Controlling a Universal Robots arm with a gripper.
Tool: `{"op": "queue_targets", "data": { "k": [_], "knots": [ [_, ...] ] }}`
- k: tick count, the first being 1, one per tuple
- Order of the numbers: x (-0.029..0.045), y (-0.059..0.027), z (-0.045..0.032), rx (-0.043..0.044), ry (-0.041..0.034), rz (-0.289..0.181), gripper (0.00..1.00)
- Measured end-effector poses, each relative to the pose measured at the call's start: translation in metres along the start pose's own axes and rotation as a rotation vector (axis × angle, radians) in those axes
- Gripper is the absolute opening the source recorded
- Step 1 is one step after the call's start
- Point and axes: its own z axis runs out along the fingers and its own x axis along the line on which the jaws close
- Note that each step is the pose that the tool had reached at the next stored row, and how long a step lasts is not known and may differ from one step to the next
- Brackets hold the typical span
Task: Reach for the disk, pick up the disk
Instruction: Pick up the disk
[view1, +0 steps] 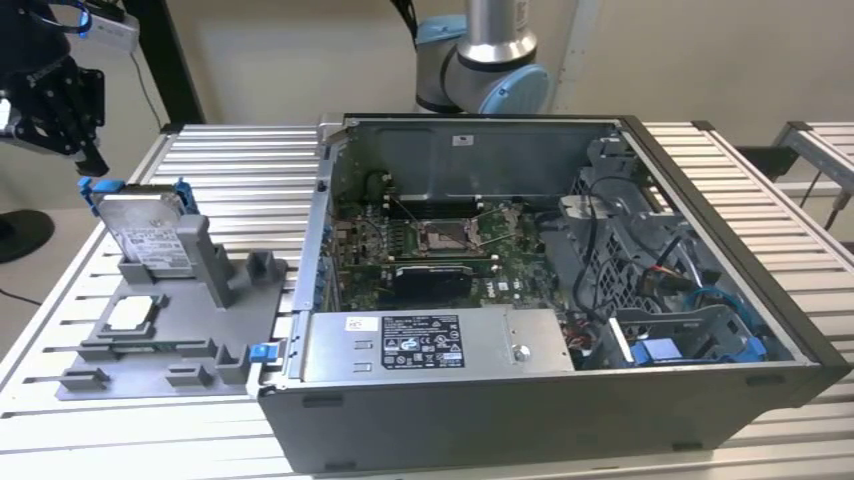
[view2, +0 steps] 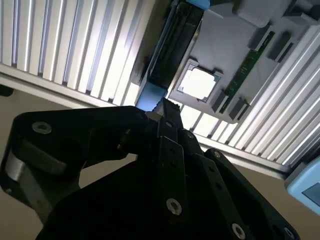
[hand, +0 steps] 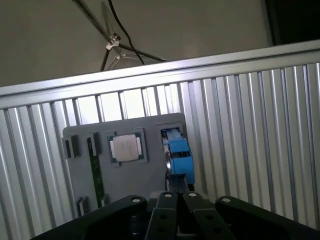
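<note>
The disk (view1: 140, 228) stands on edge in a slot of the grey fixture plate (view1: 174, 345), at the exterior view's left. It is silver-grey with a white label and a blue frame. My black gripper (view1: 90, 160) hangs just above its top edge, apart from it, with the fingers shut and nothing between them. In the first wrist view the disk (hand: 178, 152) shows as a blue-framed edge just beyond the fingertips (hand: 176, 192). In the second wrist view the disk (view2: 175, 45) is a dark edge with a blue end near the gripper (view2: 165, 106).
A small square silver chip (view1: 130, 313) (hand: 125, 147) (view2: 197, 82) lies on the fixture beside the disk, with a green memory stick (hand: 95, 170) next to it. An open computer case (view1: 534, 300) fills the middle of the slatted metal table (view1: 227, 160). The arm's base (view1: 481, 60) stands behind it.
</note>
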Motion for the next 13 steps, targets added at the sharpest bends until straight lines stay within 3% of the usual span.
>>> {"op": "queue_targets", "data": {
  "k": [1, 13],
  "knots": [
    [0.0000, 0.0000, 0.0000, 0.0000, 0.0000, 0.000, 1.00],
    [0.0000, 0.0000, 0.0000, 0.0000, -0.0001, 0.000, 1.00]
  ]
}}
